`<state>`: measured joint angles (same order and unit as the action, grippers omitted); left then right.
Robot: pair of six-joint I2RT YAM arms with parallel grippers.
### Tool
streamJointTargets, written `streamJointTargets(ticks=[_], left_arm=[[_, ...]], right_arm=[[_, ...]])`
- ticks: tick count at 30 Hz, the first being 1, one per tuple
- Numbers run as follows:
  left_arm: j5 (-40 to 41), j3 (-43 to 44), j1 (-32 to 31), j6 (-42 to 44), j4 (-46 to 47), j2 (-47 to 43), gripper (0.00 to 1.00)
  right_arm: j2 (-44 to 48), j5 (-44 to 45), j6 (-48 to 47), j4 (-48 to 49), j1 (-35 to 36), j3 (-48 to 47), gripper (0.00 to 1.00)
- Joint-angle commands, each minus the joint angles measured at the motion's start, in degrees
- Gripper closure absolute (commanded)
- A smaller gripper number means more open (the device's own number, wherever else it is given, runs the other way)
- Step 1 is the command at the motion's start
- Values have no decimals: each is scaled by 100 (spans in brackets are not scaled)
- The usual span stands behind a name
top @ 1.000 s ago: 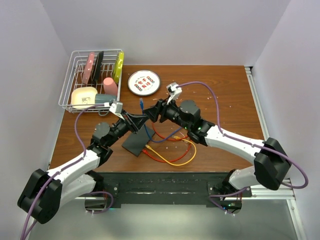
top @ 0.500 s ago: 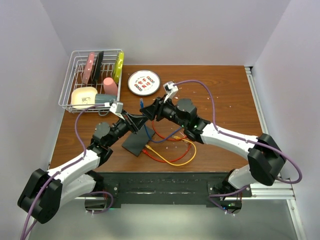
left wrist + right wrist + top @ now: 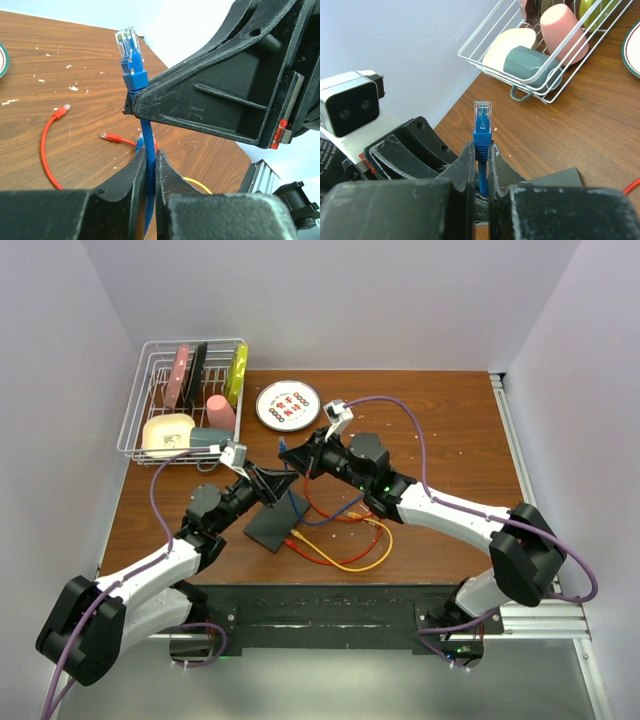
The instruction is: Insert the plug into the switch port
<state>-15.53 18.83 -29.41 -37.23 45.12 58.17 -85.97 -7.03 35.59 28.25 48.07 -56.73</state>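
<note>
The plug point(image 3: 283, 446) is clear-tipped with a blue boot, and its blue cable point(image 3: 298, 506) runs up from the table. It points upward above the table, seen in the left wrist view point(image 3: 129, 47) and the right wrist view point(image 3: 482, 117). My left gripper point(image 3: 281, 483) is shut on the blue cable point(image 3: 148, 150) below the plug. My right gripper point(image 3: 302, 463) is shut on the plug's boot point(image 3: 481, 150), just above the left one. The switch point(image 3: 272, 525), a flat black box, lies on the table under both grippers; its ports are not visible.
A wire dish rack point(image 3: 185, 395) with cups and dishes stands at the back left. A round white plate point(image 3: 288, 405) lies behind the grippers. Loose red cable point(image 3: 340, 515) and yellow cable point(image 3: 350, 560) lie right of the switch.
My right gripper has moved left onto the plug and closed on its boot. The left gripper has stayed shut on the blue cable, holding still.
</note>
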Motion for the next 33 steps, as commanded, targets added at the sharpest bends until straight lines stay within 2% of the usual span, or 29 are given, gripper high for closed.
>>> streamJointTargets(ticks=[1, 3, 4, 7, 10, 13, 20, 28, 33], left_arm=[[15, -90, -39, 208, 243, -34, 100], [94, -90, -30, 286, 120, -122, 82], [103, -90, -30, 339, 76, -157, 62], [296, -37, -30, 453, -302, -350, 37], [349, -20, -30, 576, -557, -561, 30], [445, -46, -30, 638, -759, -876, 28], [700, -108, -4, 577, -909, -1247, 27], [507, -20, 119, 515, -856, -1098, 28], [191, 24, 234, 428, -698, -913, 31]], right_arm=[[45, 96, -174, 76, -9, -295, 100], [159, 149, -359, -151, -9, -277, 100], [212, 166, -604, -249, -9, -277, 100], [440, 237, -1201, -715, -9, -233, 100], [773, 482, -1738, -1180, -9, -93, 100], [1108, 693, -2273, -1672, -9, 30, 100], [1872, 501, -3198, -2578, -9, 372, 100], [2339, 693, -3304, -3141, 272, 777, 100], [2244, 975, -3313, -3229, 501, 953, 100]])
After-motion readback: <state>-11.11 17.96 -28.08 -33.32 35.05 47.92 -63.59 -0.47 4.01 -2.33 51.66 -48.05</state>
